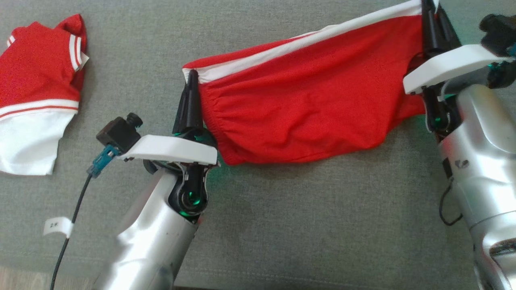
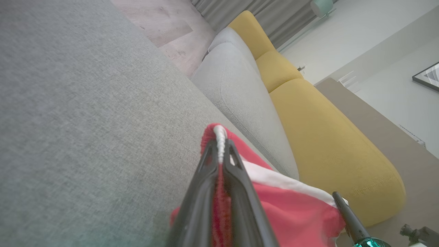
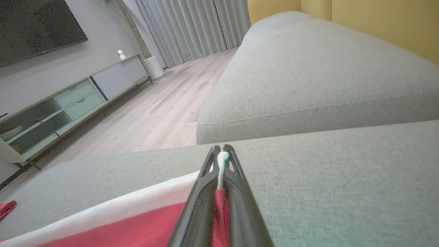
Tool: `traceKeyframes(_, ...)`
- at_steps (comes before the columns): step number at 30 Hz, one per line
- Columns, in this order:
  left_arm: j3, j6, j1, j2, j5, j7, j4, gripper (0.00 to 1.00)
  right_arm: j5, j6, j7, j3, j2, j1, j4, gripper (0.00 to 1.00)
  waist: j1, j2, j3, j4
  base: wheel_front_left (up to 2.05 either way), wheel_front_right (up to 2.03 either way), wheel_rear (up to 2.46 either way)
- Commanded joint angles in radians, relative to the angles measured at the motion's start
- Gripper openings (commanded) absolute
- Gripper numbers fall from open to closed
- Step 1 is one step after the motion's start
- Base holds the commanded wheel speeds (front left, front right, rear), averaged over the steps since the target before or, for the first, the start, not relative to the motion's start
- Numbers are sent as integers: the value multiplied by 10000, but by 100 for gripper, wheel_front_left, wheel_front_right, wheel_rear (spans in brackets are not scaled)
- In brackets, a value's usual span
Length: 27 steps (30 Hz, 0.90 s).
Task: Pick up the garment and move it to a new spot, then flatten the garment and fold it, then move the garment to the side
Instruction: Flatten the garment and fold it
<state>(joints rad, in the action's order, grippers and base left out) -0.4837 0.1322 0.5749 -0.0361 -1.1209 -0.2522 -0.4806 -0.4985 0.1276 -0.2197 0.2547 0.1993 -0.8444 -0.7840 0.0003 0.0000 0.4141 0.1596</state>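
The garment is red with a white band along its top edge, and it hangs stretched between my two grippers above the grey sofa cushion. My left gripper is shut on its left corner, where the left wrist view shows the white hem pinched between the fingers. My right gripper is shut on the right corner at the top of the head view; the right wrist view shows the white edge clamped at the fingertips. The cloth's top edge is pulled nearly straight.
A second red and white garment lies fairly flat on the cushion at the far left. A yellow sofa back and a pale grey cushion stand beyond. Wooden floor and a TV cabinet lie past the cushion's edge.
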Motion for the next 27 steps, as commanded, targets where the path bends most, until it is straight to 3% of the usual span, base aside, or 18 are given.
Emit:
traceKeyframes(1, 159, -16, 238, -142, -24, -95, 142, 0, 69, 31, -158, 230, -236, -294, 7, 0, -3, 0, 12, 22, 0, 0, 0)
traceKeyframes(2, 155, -16, 236, -142, -46, -95, 79, 8, 51, 31, -200, 262, -283, -362, -160, 22, -3, 0, -9, 13, 0, 0, 0)
traceKeyframes(3, 200, -16, 225, -142, -10, -95, 13, 43, 74, 31, -238, 300, -302, -425, -317, 71, -3, 0, -27, 7, 0, 0, 0)
traceKeyframes(4, 232, -16, 199, -142, 54, -95, -48, 98, 54, 31, -277, 292, -334, -472, -455, 100, -3, 0, -52, 0, 0, 0, 0)
traceKeyframes(11, 515, -16, -148, -141, 516, -95, -474, 100, 129, 31, -401, 387, -276, -479, -899, 100, -3, 0, -262, -43, 0, 0, 0)
traceKeyframes(21, 1706, -15, -1207, -141, 1753, -95, -636, 100, 428, 31, -398, 798, -108, 539, -1976, 100, -3, 0, -598, -2, 0, 0, 0)
traceKeyframes(27, 2235, -92, -1647, -141, 2753, -95, -402, 100, 371, 31, 290, 1225, -615, 894, -2912, 100, -3, 0, -648, 212, 0, 0, 0)
